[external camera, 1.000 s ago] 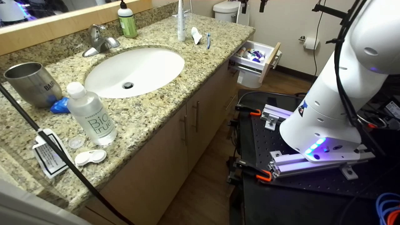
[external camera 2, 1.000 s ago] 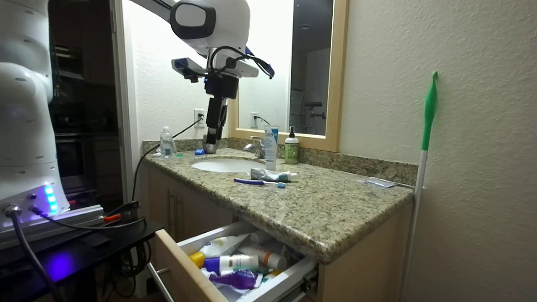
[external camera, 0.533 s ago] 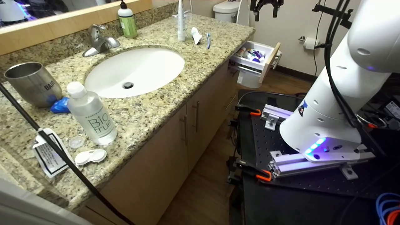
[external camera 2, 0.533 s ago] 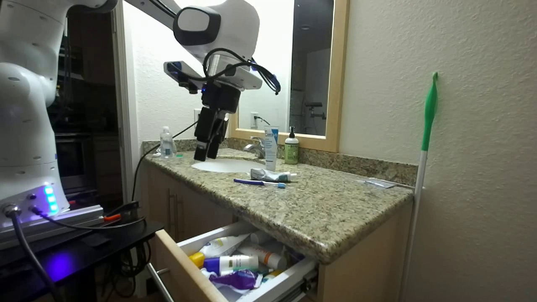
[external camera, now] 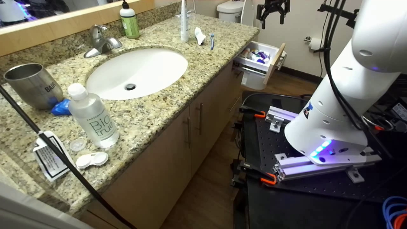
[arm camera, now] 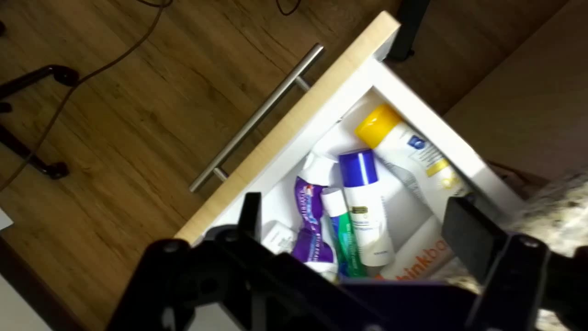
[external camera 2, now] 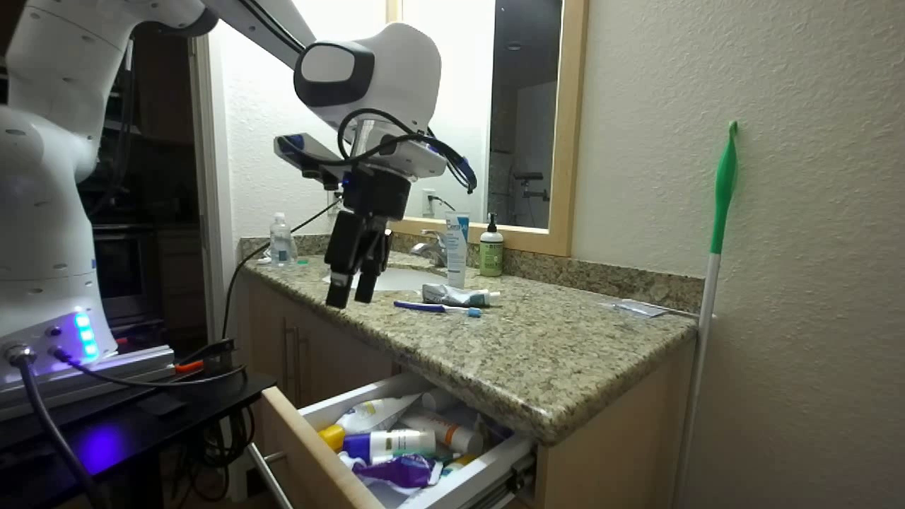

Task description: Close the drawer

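Observation:
The drawer is pulled out from under the counter, with its pale tan front panel in both exterior views [external camera: 275, 62] [external camera 2: 318, 452]. In the wrist view its front panel [arm camera: 285, 133] runs diagonally, with a metal bar handle [arm camera: 259, 117] on its outer side. White drawer walls surround several tubes and bottles, including a purple tube [arm camera: 312, 220] and a blue-capped bottle [arm camera: 365, 216]. My gripper [external camera 2: 351, 298] is open and empty, pointing down, higher than the drawer and apart from it. It also shows at the top of an exterior view [external camera: 272, 24]. In the wrist view its fingers [arm camera: 358, 214] frame the drawer's contents.
The granite countertop [external camera 2: 537, 353] overhangs the drawer. A toothbrush [external camera 2: 438, 308], a toothpaste tube [external camera 2: 458, 295], a standing white tube [external camera 2: 457, 251] and a soap bottle [external camera 2: 491, 251] are on it. The robot's black table [external camera: 254, 197] stands close to the cabinet.
My gripper has moved lower, with the arm swinging away from the mirror side toward the drawer side. It stays open. The drawer has not moved.

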`<state>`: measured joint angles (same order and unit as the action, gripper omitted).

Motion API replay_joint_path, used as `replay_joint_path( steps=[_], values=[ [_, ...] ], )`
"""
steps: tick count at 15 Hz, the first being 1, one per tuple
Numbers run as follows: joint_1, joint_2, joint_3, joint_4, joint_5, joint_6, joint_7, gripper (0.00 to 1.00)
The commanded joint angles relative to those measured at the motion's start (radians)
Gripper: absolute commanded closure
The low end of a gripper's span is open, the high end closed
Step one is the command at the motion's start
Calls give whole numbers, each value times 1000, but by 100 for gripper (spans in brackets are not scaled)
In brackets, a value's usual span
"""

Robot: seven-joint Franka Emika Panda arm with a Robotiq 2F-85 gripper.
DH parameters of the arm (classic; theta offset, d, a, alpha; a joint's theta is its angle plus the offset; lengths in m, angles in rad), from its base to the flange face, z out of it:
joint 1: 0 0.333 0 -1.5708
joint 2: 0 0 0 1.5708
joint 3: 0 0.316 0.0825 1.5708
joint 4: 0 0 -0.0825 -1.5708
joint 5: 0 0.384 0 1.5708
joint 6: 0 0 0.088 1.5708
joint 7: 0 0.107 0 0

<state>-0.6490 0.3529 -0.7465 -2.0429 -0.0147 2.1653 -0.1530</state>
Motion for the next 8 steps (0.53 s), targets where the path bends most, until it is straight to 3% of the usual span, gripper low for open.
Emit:
replay_joint_path(
  steps=[1, 4, 8],
  values=[
    [-123, 142, 32, 55, 13, 106, 17, 0],
    [-209, 256, 50, 104, -32, 152, 40, 0],
    [-280, 381, 63, 193, -96, 121, 113, 0]
  ],
)
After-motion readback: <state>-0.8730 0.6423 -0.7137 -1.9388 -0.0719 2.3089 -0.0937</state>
